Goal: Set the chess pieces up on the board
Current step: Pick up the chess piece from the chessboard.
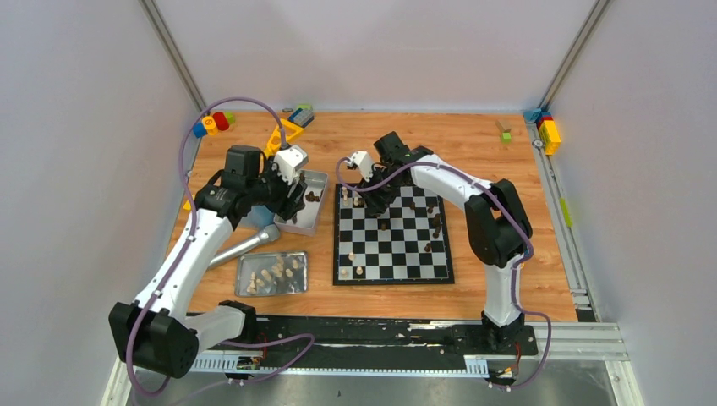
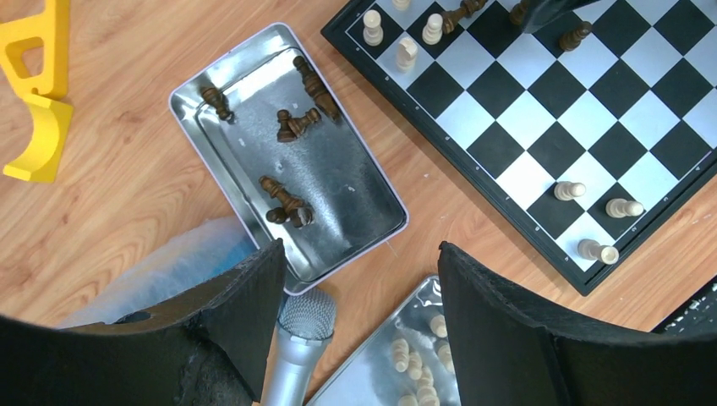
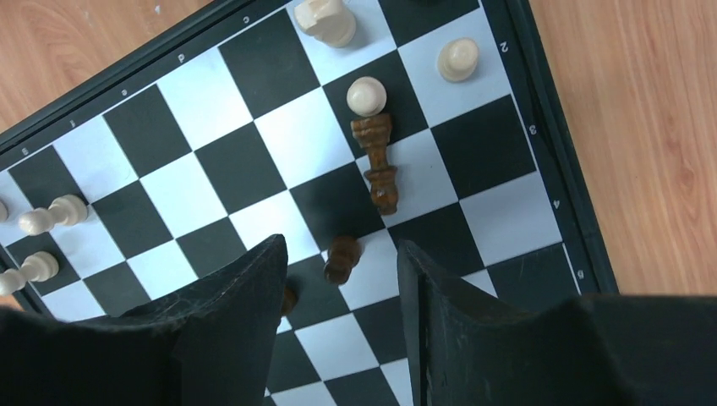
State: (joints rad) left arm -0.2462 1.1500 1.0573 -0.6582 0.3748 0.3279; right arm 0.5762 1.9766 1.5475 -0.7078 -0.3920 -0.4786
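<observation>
Board (image 1: 406, 258) flat on the counter (image 1: 473, 144), cream pieces (image 1: 358, 271) along its left side. Right gripper (image 3: 340, 249) over the far-left corner: hangs partly open, a blurred dark piece (image 3: 342, 262) in the gap, touching neither finger — just beyond, a toppled dark piece (image 3: 378, 165) beside a cream pawn (image 3: 367, 96). Left gripper (image 2: 359, 254): hovers wide open, empty, over the metal tray (image 2: 355, 203) left of the board, holding loose dark pieces (image 2: 286, 203).
</observation>
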